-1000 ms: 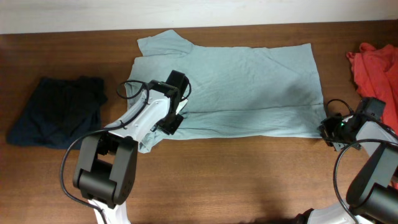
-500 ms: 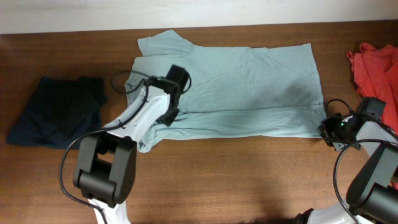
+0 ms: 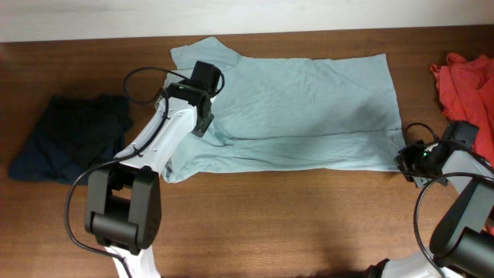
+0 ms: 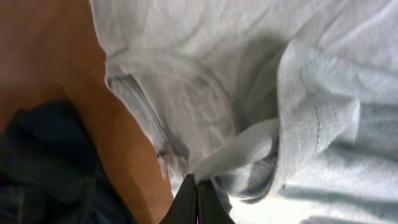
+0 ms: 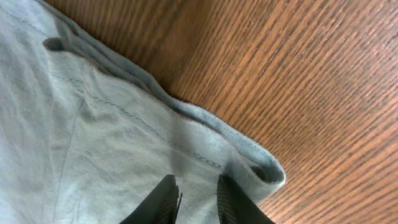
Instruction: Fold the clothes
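Centre of bench (image 3: 309, 224): grey-blue T-shirt (image 3: 309, 108) lies spread out. Left end effector (image 4: 198, 200) is clamped together on a bunched fold near its left sleeve. Right end effector (image 5: 196, 193) sits over the lower-right hem corner, fingers slightly apart, grip unclear. Navy garment (image 3: 73, 135) lies left and red-orange garment (image 3: 467, 81) right, both apart from the shirt.

A brown wooden table (image 3: 309, 224) (its grain plainly marked) was seen, bordered along the far edge by a white strip (image 3: 77, 19).
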